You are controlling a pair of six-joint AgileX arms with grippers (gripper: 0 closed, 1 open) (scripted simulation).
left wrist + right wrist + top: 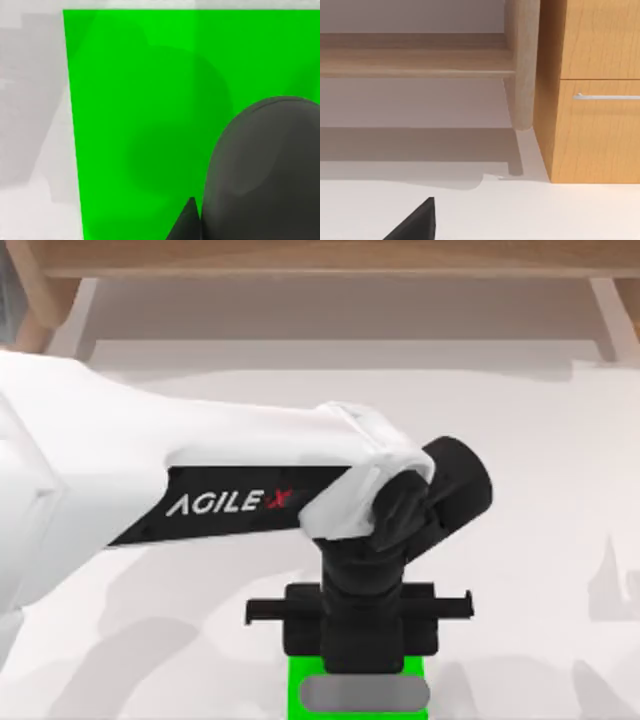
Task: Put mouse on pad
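The bright green pad (300,680) lies at the table's front edge, near the middle. Above it hangs the grey mouse (365,694), lengthwise left to right. My left gripper (360,655) reaches down right over the mouse, its black body hiding the pad's far part. In the left wrist view the mouse (265,175) looms close above the pad (140,110), with one dark fingertip (187,222) pressed against its side. The left gripper looks shut on the mouse. My right arm is parked out at the right.
The white table (520,490) stretches to both sides of the pad. Beyond its far edge is a wooden frame (320,260). The right wrist view faces a wooden drawer cabinet (595,90) and a wooden post (522,65) past the table's edge.
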